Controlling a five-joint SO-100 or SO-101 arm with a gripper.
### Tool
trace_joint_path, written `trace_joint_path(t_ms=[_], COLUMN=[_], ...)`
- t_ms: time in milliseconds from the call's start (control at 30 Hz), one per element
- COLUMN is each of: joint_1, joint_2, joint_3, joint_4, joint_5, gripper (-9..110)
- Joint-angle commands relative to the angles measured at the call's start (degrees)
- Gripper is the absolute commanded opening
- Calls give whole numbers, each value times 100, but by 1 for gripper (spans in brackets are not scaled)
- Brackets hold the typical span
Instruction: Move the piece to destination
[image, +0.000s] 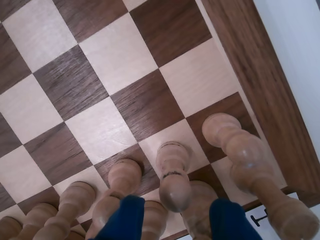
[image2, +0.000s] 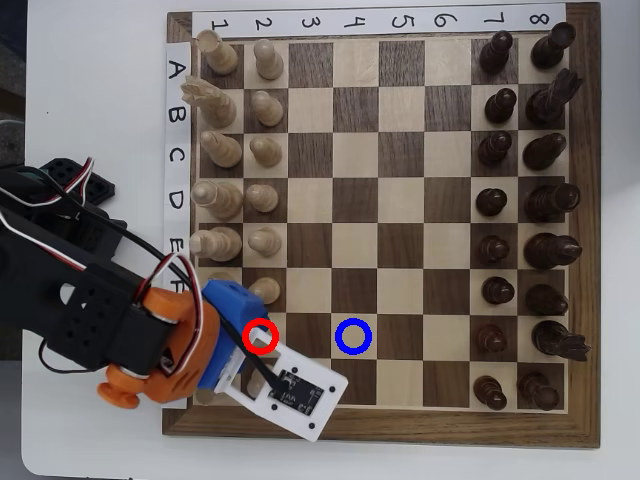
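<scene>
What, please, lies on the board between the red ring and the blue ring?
In the overhead view, one bare brown square separates the red ring from the blue ring; no chess piece stands there.

1 chessboard, 8 dark pawns, 8 taller dark pcs, 6 pale pawns in overhead view, at least 5 taller pale pcs, more hidden under 1 arm, 1 red ring, 1 blue ring
</scene>
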Motion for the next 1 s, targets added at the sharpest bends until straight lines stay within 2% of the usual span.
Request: trace_joint_path(t_ms=[0,967], joint_1=[149,123], joint_2=[-9,-281], joint_3=[26,369], joint_4=[-396,-984], joint_5=[0,-53], gripper=[17,16])
